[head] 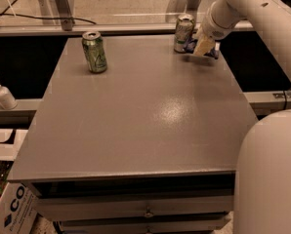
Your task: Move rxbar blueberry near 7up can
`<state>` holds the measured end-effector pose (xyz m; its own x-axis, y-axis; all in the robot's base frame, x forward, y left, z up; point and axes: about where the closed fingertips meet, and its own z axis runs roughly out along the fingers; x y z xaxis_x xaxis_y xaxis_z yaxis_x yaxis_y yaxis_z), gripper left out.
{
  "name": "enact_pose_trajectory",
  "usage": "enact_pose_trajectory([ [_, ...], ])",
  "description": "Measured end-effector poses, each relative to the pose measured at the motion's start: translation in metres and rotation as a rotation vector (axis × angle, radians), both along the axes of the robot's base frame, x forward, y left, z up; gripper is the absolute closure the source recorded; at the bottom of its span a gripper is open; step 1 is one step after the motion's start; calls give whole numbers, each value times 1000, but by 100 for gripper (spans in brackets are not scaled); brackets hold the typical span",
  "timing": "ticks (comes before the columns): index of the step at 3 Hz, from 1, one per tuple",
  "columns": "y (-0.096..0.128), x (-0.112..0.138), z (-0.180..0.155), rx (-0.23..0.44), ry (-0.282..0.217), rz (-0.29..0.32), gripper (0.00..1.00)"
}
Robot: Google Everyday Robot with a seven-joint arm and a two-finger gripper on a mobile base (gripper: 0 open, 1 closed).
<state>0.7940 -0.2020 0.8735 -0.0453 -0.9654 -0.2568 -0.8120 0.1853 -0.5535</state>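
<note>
The rxbar blueberry (212,52) is at the far right corner of the grey bench (135,116), just beside the 7up can (184,32), on the right side of it. The gripper (204,47) comes down on the bar from above, and its jaws are opening to release the wrapper, whose dark blue ends show on both sides. A green can (94,51) stands well apart, near the far left corner
</note>
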Motion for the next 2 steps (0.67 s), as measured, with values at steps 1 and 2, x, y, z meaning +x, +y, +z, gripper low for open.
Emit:
enact_pose_trajectory([
  [1,1,4,-4,-12,16,7,61],
  [2,2,6,-6,-21,22,11,38],
])
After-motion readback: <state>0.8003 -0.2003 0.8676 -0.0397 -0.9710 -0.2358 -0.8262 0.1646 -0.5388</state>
